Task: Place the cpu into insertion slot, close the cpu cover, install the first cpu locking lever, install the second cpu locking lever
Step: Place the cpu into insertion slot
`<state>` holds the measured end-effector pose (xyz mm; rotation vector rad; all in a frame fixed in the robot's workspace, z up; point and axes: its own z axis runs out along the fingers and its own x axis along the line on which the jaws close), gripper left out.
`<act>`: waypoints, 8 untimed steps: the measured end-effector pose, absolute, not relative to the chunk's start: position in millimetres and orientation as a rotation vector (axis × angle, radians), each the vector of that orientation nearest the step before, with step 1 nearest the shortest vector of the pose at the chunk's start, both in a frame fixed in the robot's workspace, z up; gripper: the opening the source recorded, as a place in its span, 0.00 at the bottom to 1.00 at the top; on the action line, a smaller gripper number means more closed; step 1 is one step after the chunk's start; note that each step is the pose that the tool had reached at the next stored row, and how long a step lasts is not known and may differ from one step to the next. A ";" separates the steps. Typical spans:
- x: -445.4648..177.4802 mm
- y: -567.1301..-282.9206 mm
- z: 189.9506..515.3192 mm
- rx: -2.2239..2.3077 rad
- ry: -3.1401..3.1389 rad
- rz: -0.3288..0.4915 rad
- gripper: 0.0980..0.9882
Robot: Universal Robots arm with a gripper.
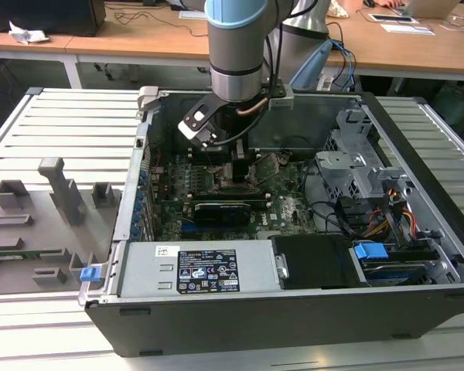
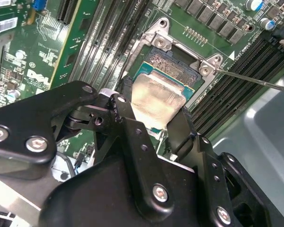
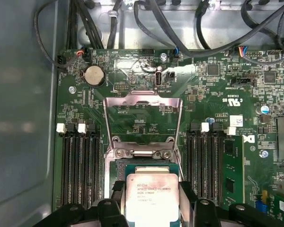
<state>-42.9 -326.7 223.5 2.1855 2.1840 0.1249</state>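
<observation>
**Now: chip held at the socket, cover up**

Here the pincer (image 2: 154, 112) is clamped on the chip (image 2: 156, 100), with its 2 black fingers (image 2: 124, 94) pressing 2 opposite edges of the pale metal top. In both wrist views the chip sits over the near part of the socket (image 2: 174, 62). The socket's far part is bare and shows its fine contacts. Whether the chip rests fully in the socket I cannot tell.

In the first wrist view the cover (image 3: 143, 99) is swung back off the socket, and green board (image 3: 213, 94) shows through its square window. Long black memory slots (image 3: 80, 161) run on both sides of the socket. A thin lever (image 2: 255, 81) stands free beside the socket's corner.

In the exterior view the arm reaches down into the open computer case (image 1: 294, 309), which lies on a slatted desk (image 1: 62, 124).
</observation>
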 end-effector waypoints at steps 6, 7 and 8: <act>-43.5 -325.2 218.5 2.185 2.184 0.125 0.49; -43.6 -325.1 218.2 2.185 2.184 0.125 0.49; -43.7 -325.1 217.9 2.185 2.184 0.125 0.49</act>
